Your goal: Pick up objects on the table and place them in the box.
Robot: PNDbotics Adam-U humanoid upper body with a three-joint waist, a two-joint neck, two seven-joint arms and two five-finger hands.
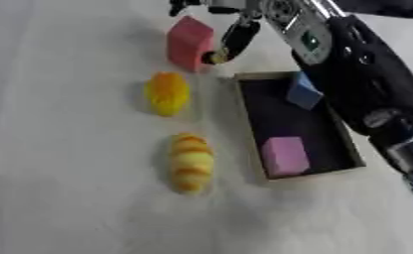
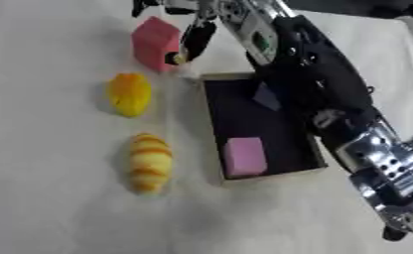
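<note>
The right hand [image 1: 232, 30] is reaching past the box [image 1: 353, 158], its fingers [image 1: 237, 38] open and one fingertip right by the red block's lower corner without gripping it, so the block risks being nudged away across the table [image 1: 62, 188].

A pale whitish desk [image 1: 62, 198] with a smooth, plain surface is filling nearly all of both views, lying slightly askew beneath everything.

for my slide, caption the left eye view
Right hand reaches the pink block beside the box.
</note>
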